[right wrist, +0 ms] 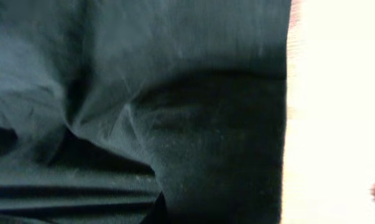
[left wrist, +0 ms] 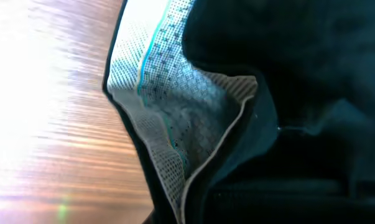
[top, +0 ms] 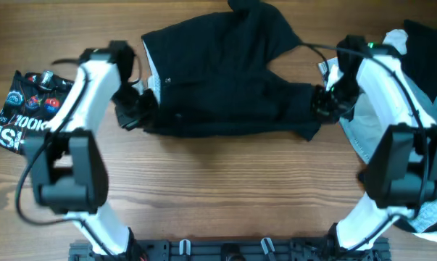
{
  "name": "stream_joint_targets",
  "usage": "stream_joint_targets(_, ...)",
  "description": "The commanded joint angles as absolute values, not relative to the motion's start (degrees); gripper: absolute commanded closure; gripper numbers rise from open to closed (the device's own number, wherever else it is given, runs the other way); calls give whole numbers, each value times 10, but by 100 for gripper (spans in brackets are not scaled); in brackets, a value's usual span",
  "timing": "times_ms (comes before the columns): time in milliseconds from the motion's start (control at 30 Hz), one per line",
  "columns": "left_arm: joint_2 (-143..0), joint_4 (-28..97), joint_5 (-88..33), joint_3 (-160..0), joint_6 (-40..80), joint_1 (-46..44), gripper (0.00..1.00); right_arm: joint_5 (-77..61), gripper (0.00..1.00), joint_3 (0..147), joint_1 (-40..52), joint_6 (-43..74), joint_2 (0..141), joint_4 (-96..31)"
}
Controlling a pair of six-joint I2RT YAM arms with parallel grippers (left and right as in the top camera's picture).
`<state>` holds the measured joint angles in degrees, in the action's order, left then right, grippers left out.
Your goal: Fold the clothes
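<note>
The large black garment (top: 225, 72) lies spread across the middle of the wooden table (top: 225, 188). My left gripper (top: 135, 109) is at its left edge and looks shut on the cloth. The left wrist view shows the pale mesh inner face (left wrist: 175, 106) with its teal stripe beside black fabric (left wrist: 311, 93). My right gripper (top: 321, 104) is at the garment's right end and looks shut on it. Black cloth (right wrist: 175, 93) fills the right wrist view. The fingertips are hidden by cloth in both wrist views.
A dark printed garment (top: 19, 109) lies at the left table edge. A pile of white, black and pale blue-grey clothes (top: 421, 51) sits at the right, behind and under my right arm. Bare wood runs along the front.
</note>
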<state>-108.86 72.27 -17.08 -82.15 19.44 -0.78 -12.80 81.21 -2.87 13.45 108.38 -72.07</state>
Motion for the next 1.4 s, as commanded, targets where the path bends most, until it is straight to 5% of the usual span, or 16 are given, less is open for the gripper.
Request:
stream_joint_targets(0,-997,724,-100,-737,172,63,96,-40,96,714,-56,152,971,-695)
stream_joint_targets(233,-868,748,-106,-676,174,64,95,-61,91,570,-46,201,793,-690)
stream_joint_targets(267,-863,754,-106,-676,174,64,76,-61,82,570,-46,214,785,-690)
stream_joint_targets(300,-862,757,-104,-676,174,64,46,-61,66,570,-46,226,780,-688)
stream_joint_targets(333,-862,756,-104,-676,174,64,27,-61,64,570,-46,227,778,-682)
stream_joint_targets(433,-862,730,-104,-676,174,64,18,-61,55,571,-46,225,778,-648)
stream_joint_targets(500,-862,668,-104,-676,174,64,2,-63,54,576,-46,225,778,-609)
stream_joint_targets(533,-863,626,-105,-676,174,64,0,-77,45,579,-46,222,778,-592)
stream_joint_targets(833,-962,302,-201,-676,167,58,0,-181,39,582,-46,150,779,-493)
stream_joint_targets(1067,-1131,32,-285,-677,183,54,23,-181,39,581,-46,153,779,-500)
stream_joint_targets(1367,-1199,-36,-161,-714,185,19,38,-181,39,581,-44,167,779,-502)
